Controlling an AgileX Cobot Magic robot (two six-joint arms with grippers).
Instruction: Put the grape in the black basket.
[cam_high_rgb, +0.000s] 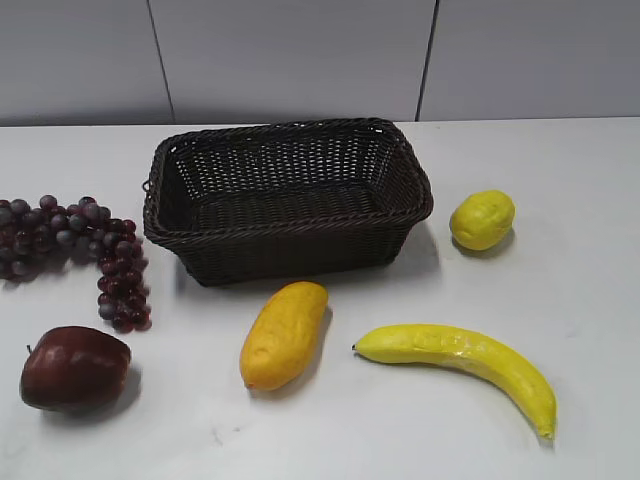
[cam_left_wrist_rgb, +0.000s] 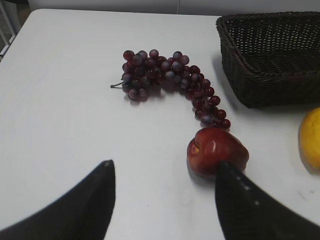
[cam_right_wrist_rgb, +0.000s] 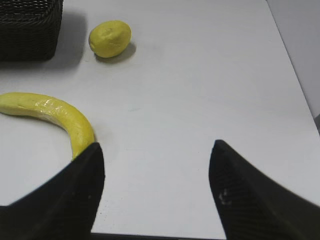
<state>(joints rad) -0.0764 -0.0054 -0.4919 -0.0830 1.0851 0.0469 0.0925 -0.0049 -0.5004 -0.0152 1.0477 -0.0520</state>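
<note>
The grape bunch (cam_high_rgb: 75, 250) lies on the white table left of the black basket (cam_high_rgb: 290, 240), a long curved string of small dark purple-red grapes. It also shows in the left wrist view (cam_left_wrist_rgb: 170, 82), with the basket (cam_left_wrist_rgb: 272, 75) at the upper right. The basket is empty. My left gripper (cam_left_wrist_rgb: 165, 167) is open and empty, above the table in front of the grapes, near a dark red apple (cam_left_wrist_rgb: 217, 150). My right gripper (cam_right_wrist_rgb: 156, 145) is open and empty over bare table. Neither gripper shows in the exterior view.
The red apple (cam_high_rgb: 75, 368) sits at front left. A yellow-orange mango (cam_high_rgb: 283, 333) lies in front of the basket, a banana (cam_high_rgb: 465, 358) at front right, and a lemon (cam_high_rgb: 482, 219) to the right of the basket. The banana (cam_right_wrist_rgb: 55, 116) and lemon (cam_right_wrist_rgb: 110, 38) also show in the right wrist view.
</note>
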